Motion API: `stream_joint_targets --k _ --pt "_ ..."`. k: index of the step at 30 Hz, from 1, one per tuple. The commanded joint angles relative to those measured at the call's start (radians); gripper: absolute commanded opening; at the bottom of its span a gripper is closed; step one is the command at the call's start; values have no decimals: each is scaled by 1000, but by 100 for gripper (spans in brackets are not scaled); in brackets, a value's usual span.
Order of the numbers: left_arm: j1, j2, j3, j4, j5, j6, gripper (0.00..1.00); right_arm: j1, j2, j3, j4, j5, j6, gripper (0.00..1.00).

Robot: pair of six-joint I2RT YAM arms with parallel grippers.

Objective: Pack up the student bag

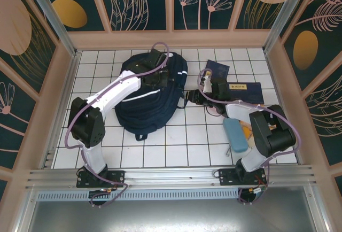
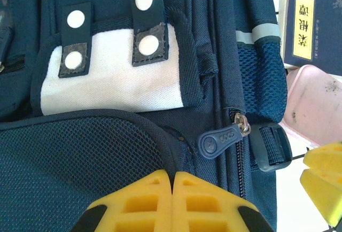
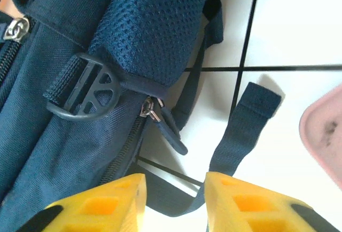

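Top external view: the student bag [image 1: 155,109] lies on the tiled table [image 1: 176,146], left of centre and toward the far edge; booklets [image 1: 246,90] sit near the far right corner.
Left gripper [image 2: 172,200]: yellow fingers pressed together with nothing between them, set over the bag's mesh pocket.
Right gripper [image 3: 175,200]: fingers apart and empty, at the bag's right side above a zip puller [image 3: 170,131] and a loose strap [image 3: 243,130].
Risk, wrong grab: puller and strap lie close together, so closing here may pinch the strap or bare fabric.
Risk, sliding bag: the left fingers grip nothing, so a pull on the zip could drag the whole bag toward the right edge.
Risk, collision: both grippers work close together at the same bag.
Risk, clutter: a pink case [image 3: 326,130] lies just beside the strap and could be shoved.
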Motion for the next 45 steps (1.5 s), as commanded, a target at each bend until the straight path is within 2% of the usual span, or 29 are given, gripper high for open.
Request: stream_joint_targets --k 1,5,9,14,17,23,31,34,39,43,45 --pt "15 -60 68 32 -57 31 0 -49 62 84 -14 -194 -156 42" --pt "17 -63 78 29 -55 28 0 -34 152 172 -105 -260 -226 45" --pt "15 -57 82 28 -54 23 0 -21 190 197 -121 -283 -258 44" --pt "17 -57 90 27 -60 21 0 -22 222 200 -102 -238 -244 43" --pt "15 -58 94 25 -59 23 0 -17 244 203 -63 -239 -222 35" --pt "17 -58 94 19 -56 26 0 -9 254 204 -6 -215 -193 29" --pt "16 -65 88 14 -58 35 0 14 280 236 12 -184 -211 29" --pt "16 -70 88 9 -78 44 0 29 285 253 -1 -119 -227 26" --pt "20 -89 84 7 -119 78 0 27 219 159 119 91 -164 24" --pt "23 -96 81 8 -127 96 0 24 159 86 209 145 -135 25" --pt "23 -98 83 10 -125 101 0 24 138 61 231 110 -137 26"
